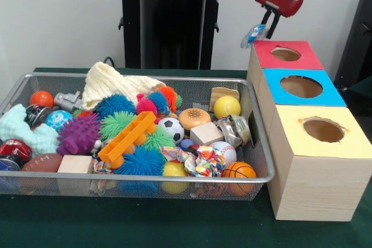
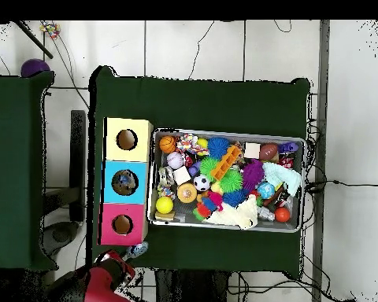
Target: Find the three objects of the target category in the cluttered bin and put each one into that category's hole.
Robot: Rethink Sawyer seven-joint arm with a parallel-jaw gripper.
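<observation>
My gripper (image 1: 264,26) hangs at the far end of the row of boxes, just behind the red-topped box (image 1: 308,56) and above its edge. It is shut on a small light-blue and clear object (image 1: 253,35) that dangles from the fingertips. From above, the gripper (image 2: 127,257) and the blue object (image 2: 138,250) lie just beyond the red box (image 2: 107,226), off its corner. The blue-topped box (image 1: 331,94) and the yellow-topped box (image 1: 349,143) follow in line. Something lies inside the blue box's hole (image 2: 124,182).
A wire mesh bin (image 1: 145,77) beside the boxes holds several balls, spiky rubber toys, wooden blocks, an orange ladder-like piece (image 1: 125,140), a cream cloth (image 1: 110,82) and a toy burger (image 1: 194,118). The robot's black pedestal (image 1: 171,21) stands behind the bin.
</observation>
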